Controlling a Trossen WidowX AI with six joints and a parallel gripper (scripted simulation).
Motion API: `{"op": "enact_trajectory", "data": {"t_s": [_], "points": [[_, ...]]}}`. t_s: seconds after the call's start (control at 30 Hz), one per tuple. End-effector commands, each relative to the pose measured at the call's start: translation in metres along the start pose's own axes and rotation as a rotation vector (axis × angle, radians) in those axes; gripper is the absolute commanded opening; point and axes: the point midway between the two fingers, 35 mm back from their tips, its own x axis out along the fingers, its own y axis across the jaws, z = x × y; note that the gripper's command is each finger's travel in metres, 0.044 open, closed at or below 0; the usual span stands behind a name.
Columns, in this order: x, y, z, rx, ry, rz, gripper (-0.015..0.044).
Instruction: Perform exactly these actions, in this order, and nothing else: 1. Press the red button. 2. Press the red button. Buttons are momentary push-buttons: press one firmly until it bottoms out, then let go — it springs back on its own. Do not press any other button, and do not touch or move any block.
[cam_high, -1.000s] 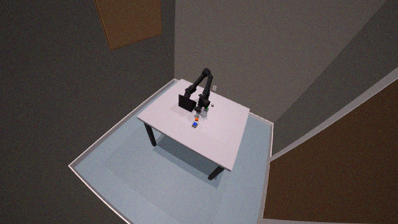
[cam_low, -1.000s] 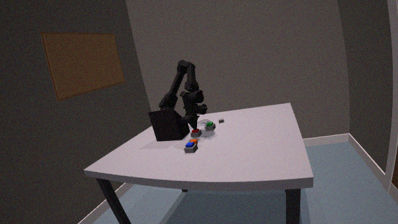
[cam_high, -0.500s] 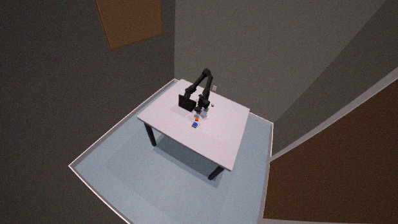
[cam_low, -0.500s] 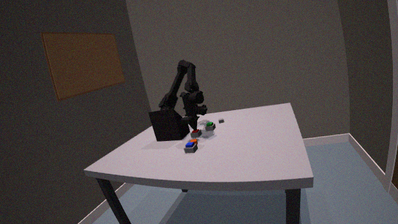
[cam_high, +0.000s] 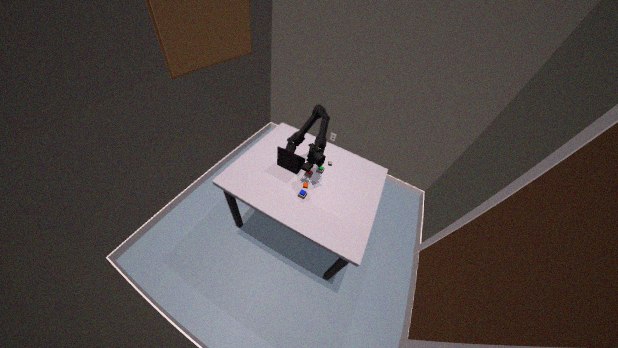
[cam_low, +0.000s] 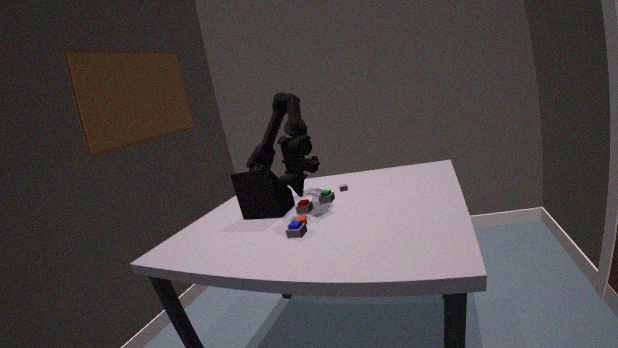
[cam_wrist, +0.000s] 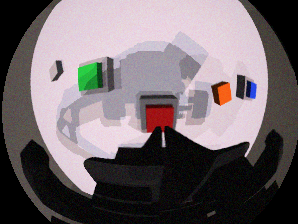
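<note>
The red button (cam_high: 309, 173) (cam_low: 303, 203) (cam_wrist: 159, 117) is a red cap on a grey base on the table. Its cap stands up from the base and does not look pressed in. My gripper (cam_low: 301, 194) (cam_wrist: 161, 129) is shut and empty, pointing down. In the exterior view its tips are a little above the red button. In the wrist view the tips overlap the near edge of the red cap; I cannot see a clear touch. In the top view the arm partly hides the tips.
A green button (cam_high: 321, 169) (cam_low: 326, 194) (cam_wrist: 90, 77) stands to one side. An orange block (cam_high: 305, 185) (cam_low: 301, 219) (cam_wrist: 223, 93) and a blue button (cam_high: 303, 193) (cam_low: 295, 226) (cam_wrist: 251, 90) are on the other side. A small pale block (cam_high: 330, 163) (cam_low: 343, 188) (cam_wrist: 56, 70) lies beyond the green button. A black box (cam_high: 290, 160) (cam_low: 260, 195) stands beside the arm.
</note>
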Motion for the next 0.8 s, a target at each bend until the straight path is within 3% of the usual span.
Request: {"op": "enact_trajectory", "data": {"t_s": [0.0, 0.77], "points": [[-0.007, 0.000, 0.001, -0.011, -0.001, -0.007, 0.0020], [0.026, 0.000, 0.001, -0.011, -0.001, -0.006, 0.0020]]}}
